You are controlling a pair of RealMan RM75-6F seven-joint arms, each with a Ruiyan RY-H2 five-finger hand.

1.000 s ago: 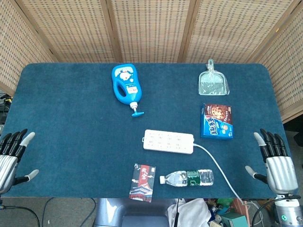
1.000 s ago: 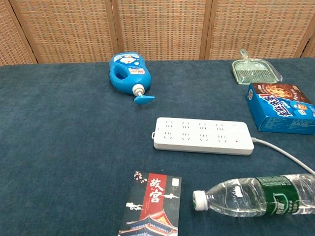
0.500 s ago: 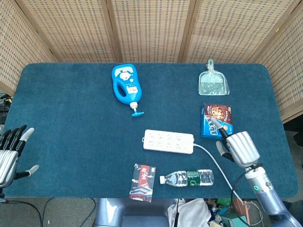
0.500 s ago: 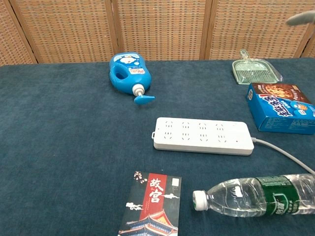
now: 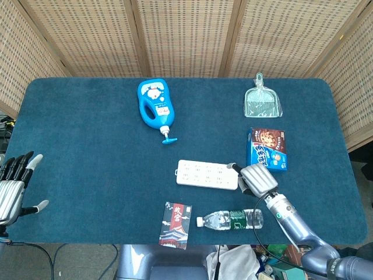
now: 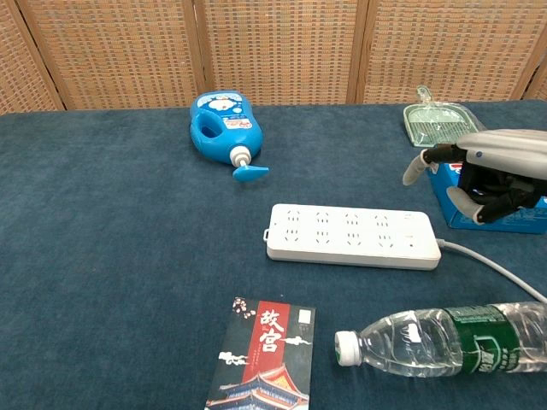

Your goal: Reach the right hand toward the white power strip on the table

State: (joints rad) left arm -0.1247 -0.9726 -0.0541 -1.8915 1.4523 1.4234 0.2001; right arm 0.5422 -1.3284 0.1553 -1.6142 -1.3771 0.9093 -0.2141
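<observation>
The white power strip (image 5: 207, 175) (image 6: 350, 235) lies flat near the table's front middle, and its cable (image 6: 491, 265) runs off to the right. My right hand (image 5: 256, 178) (image 6: 487, 175) hovers palm down just over the strip's cable end. Its fingers are loosely bent with the thumb sticking out toward the strip, and it holds nothing. Whether it touches the strip I cannot tell. My left hand (image 5: 14, 186) stays at the table's front left edge with its fingers spread and nothing in it; only the head view shows it.
A blue detergent bottle (image 5: 154, 105) lies at the back left of the strip and a pale green dustpan (image 5: 262, 102) at the back right. A blue cookie box (image 5: 268, 149) sits behind my right hand. A water bottle (image 5: 233, 220) and a booklet (image 5: 176, 224) lie in front of the strip.
My right hand has swept from the table's front right edge leftward to the strip's cable end. The left hand has stayed nearly in place. The objects have not moved.
</observation>
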